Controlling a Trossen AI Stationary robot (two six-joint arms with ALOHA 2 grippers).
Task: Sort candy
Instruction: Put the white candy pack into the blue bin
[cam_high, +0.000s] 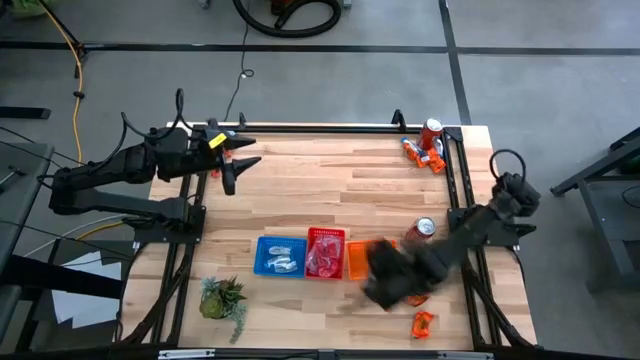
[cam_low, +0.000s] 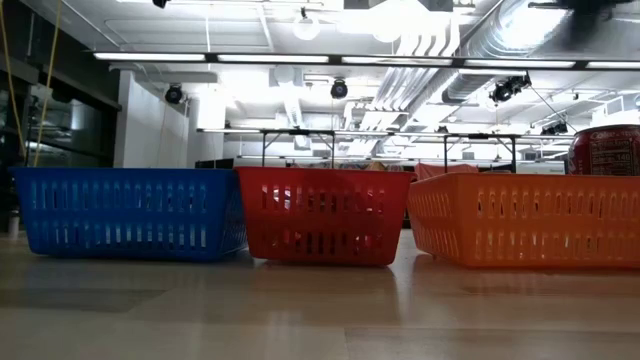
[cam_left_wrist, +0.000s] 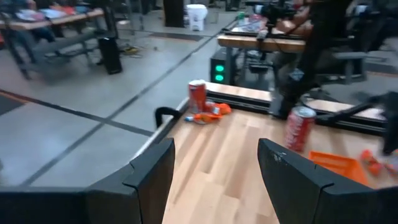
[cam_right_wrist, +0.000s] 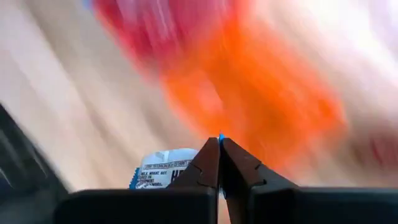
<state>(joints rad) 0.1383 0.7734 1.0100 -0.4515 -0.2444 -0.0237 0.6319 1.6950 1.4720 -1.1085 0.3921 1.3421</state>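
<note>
My right gripper (cam_high: 382, 272) is over the orange basket (cam_high: 356, 262) at the near middle of the table, blurred, and shut on a blue and white candy packet (cam_right_wrist: 163, 169). The blue basket (cam_high: 280, 255) holds silver-blue packets and the red basket (cam_high: 325, 252) holds red ones. Loose orange and blue packets (cam_high: 425, 156) lie at the far right corner, and an orange one (cam_high: 422, 322) lies near the front edge. My left gripper (cam_high: 236, 166) is open and empty at the far left, above the table. My right gripper pinches the blue and white packet between its two shut fingertips, by a part near its edge (cam_right_wrist: 194, 163). A blue bit of wrapper (cam_right_wrist: 221, 137) sticks out past the tips. The rest of the packet lies out to one side of the fingers, clear of the table.
One red soda can (cam_high: 432, 130) stands at the far right corner and another (cam_high: 423, 228) just beyond the orange basket. A small green potted plant (cam_high: 222, 298) stands at the near left. Bare wood stretches across the table's middle and far side.
</note>
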